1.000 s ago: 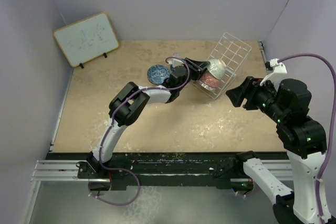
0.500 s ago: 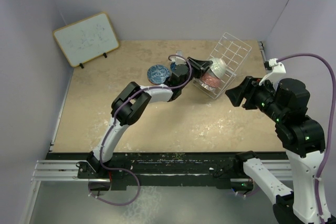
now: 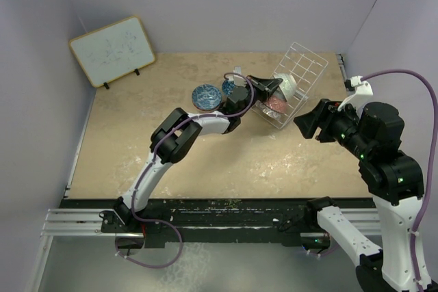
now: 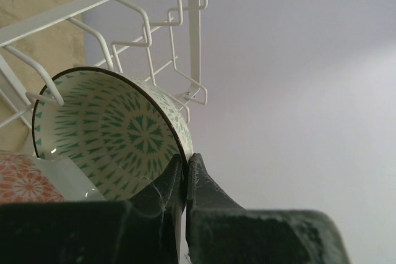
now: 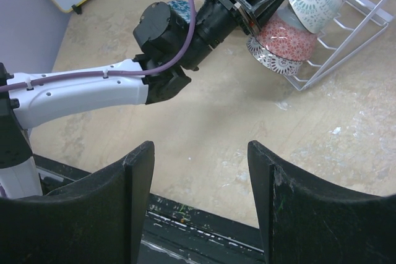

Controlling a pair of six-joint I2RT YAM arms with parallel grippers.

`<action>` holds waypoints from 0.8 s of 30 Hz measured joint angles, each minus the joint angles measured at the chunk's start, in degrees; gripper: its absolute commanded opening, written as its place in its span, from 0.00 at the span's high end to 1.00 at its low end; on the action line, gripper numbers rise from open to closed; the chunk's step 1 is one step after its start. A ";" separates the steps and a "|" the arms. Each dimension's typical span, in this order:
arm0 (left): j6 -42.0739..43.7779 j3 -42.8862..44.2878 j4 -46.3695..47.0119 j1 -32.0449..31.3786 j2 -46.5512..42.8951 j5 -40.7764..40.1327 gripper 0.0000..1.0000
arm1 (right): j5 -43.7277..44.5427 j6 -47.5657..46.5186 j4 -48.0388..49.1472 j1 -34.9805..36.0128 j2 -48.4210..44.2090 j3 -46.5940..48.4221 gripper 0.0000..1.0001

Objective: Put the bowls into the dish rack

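Note:
The white wire dish rack (image 3: 306,66) stands at the back right of the table. My left gripper (image 3: 276,87) is shut on the rim of a white bowl with a green pattern (image 4: 111,131), tilted on its side inside the rack (image 4: 154,35). Below it in the rack sits a pink patterned bowl (image 5: 289,36), stacked on a grey patterned bowl (image 5: 272,63). A blue bowl (image 3: 205,96) lies on the table left of the rack, with another blue bowl (image 3: 228,87) partly hidden behind my left arm. My right gripper (image 3: 306,123) is open and empty, right of the rack.
A framed whiteboard (image 3: 113,49) leans at the back left corner. Grey walls enclose the table on three sides. The left arm (image 5: 93,88) stretches across the table toward the rack.
My left gripper has moved slightly right and closed on the green-patterned bowl in the rack above the pink bowl. The right arm has not moved.

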 measured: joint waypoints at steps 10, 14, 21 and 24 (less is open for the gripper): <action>-2.01 0.26 6.88 -0.17 2.97 -0.63 1.00 | 0.00 0.00 0.00 0.00 0.00 0.00 0.36; -2.62 0.26 10.08 -0.68 4.17 -2.71 1.00 | 0.00 -0.02 0.00 0.00 0.00 0.00 0.36; -2.49 0.24 12.55 -1.81 4.90 -7.63 1.00 | 0.00 -0.04 0.00 0.00 0.02 0.00 0.36; -1.84 -1.29 14.43 -2.34 4.85 -9.64 1.00 | -0.02 -0.04 0.00 0.00 0.02 0.00 0.36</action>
